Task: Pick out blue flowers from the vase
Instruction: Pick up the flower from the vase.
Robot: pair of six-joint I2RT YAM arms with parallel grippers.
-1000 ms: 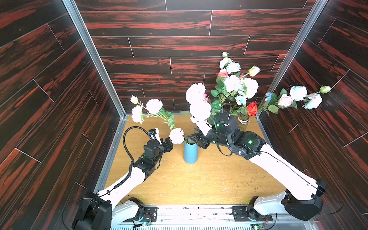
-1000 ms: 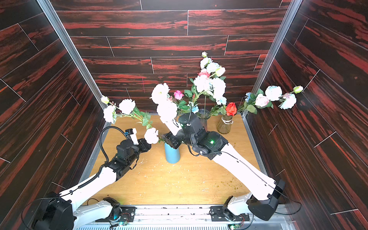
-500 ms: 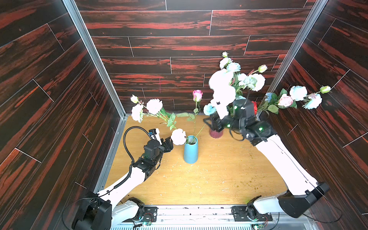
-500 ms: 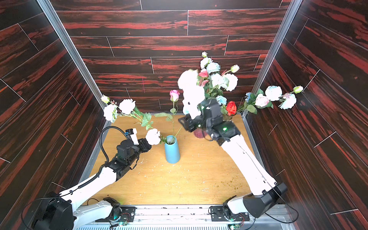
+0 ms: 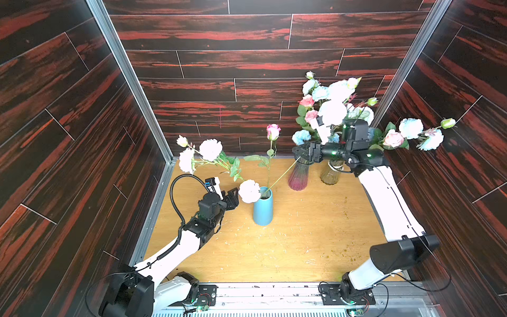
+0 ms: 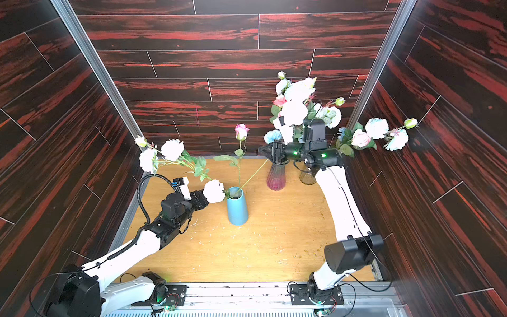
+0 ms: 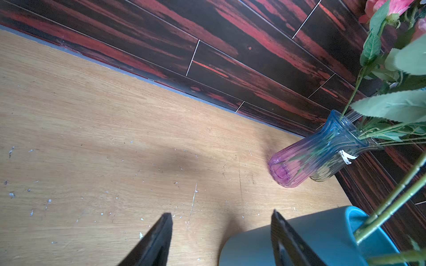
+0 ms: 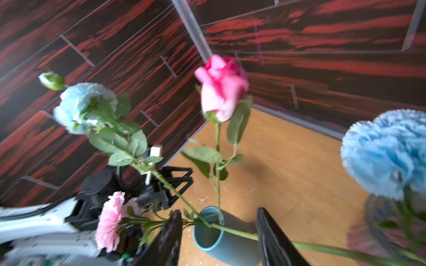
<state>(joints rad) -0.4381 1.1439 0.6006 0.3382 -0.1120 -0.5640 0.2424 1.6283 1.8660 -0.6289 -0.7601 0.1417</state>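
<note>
Now the right gripper [image 5: 295,151] is lifted away, the blue carnation stem [image 5: 284,173] drawn out across its half-parted jaws (no pinch can be confirmed), but the stem's foot is left ahead and below, in the mouth of the blue ceramic vase [image 5: 262,210]: extraction is judged unfinished.

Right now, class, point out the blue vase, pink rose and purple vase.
blue vase [image 5: 262,211]: in a top view, body.
pink rose [image 6: 241,131]: in a top view, bloom.
purple vase [image 7: 291,170]: left wrist view, lower body.
</note>
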